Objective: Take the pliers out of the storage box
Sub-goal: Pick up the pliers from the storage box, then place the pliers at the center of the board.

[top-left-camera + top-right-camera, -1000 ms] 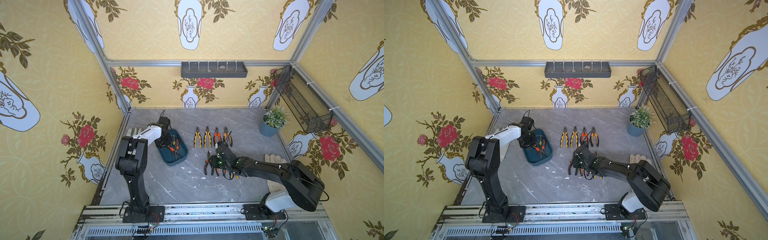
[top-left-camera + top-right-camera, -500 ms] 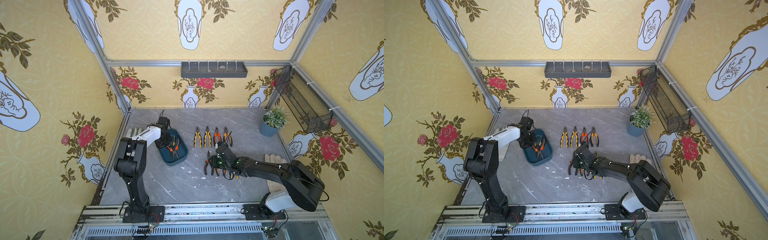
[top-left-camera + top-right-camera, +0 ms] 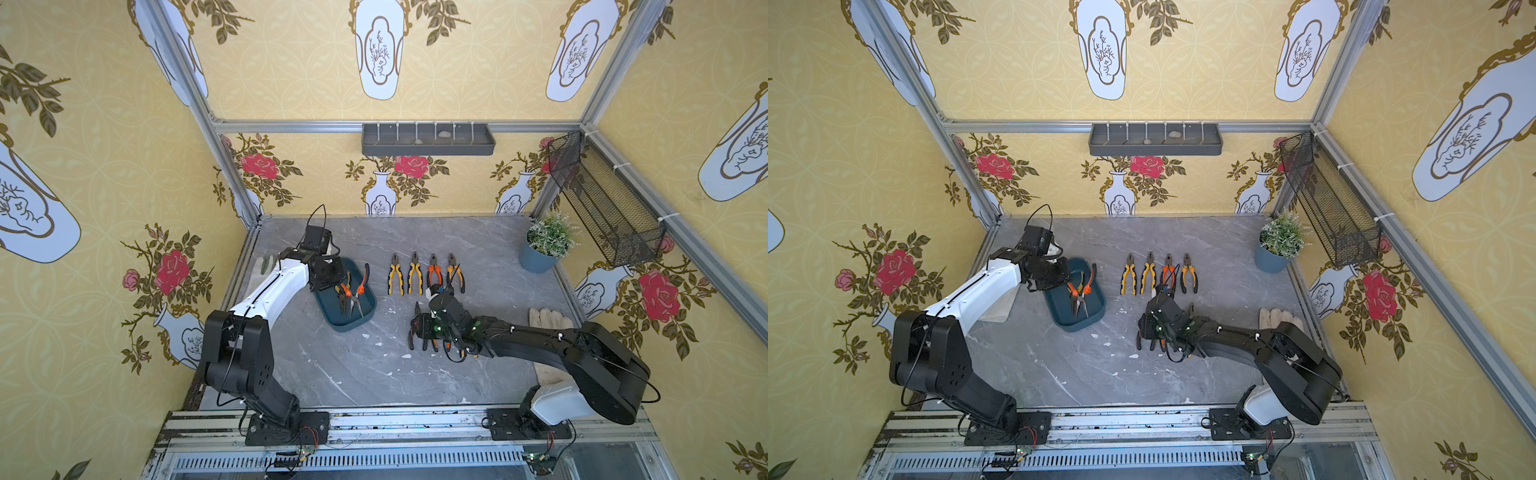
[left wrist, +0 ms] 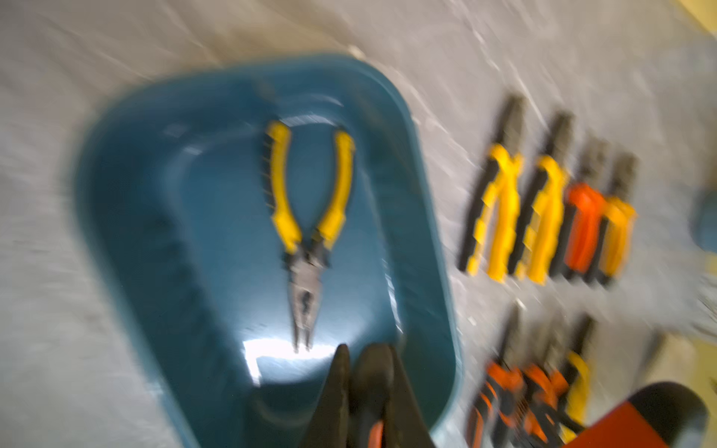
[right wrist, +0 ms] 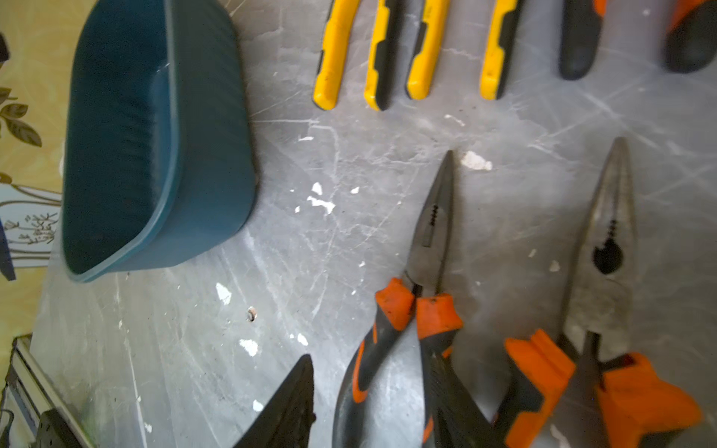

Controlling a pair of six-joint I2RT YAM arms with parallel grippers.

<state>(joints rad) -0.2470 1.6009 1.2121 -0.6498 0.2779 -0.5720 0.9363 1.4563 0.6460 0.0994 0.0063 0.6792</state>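
Observation:
The teal storage box [image 3: 345, 323] sits left of centre on the grey table. My left gripper [image 3: 337, 286] is over it, shut on one dark handle of orange-handled pliers [image 3: 360, 286] that hang nose down. The blurred left wrist view shows yellow long-nosed pliers [image 4: 306, 232] lying in the box [image 4: 155, 194]. Four pliers [image 3: 395, 276] lie in a back row. My right gripper [image 3: 420, 332] hovers low over a nearer row, open, its fingers astride the handles of orange long-nosed pliers [image 5: 430, 240] lying on the table. One fingertip [image 5: 289, 403] stands apart from them.
A blue plant pot [image 3: 538, 259] stands at the back right under a black mesh basket [image 3: 606, 199]. Pale gloves [image 3: 548, 318] lie at the right edge. A grey wall tray [image 3: 428, 139] hangs on the back wall. A pale glove [image 3: 998, 305] lies under the left arm.
My left gripper has shut on the orange-handled pliers in the box and tipped them up. My right gripper has opened wider over the pliers on the table.

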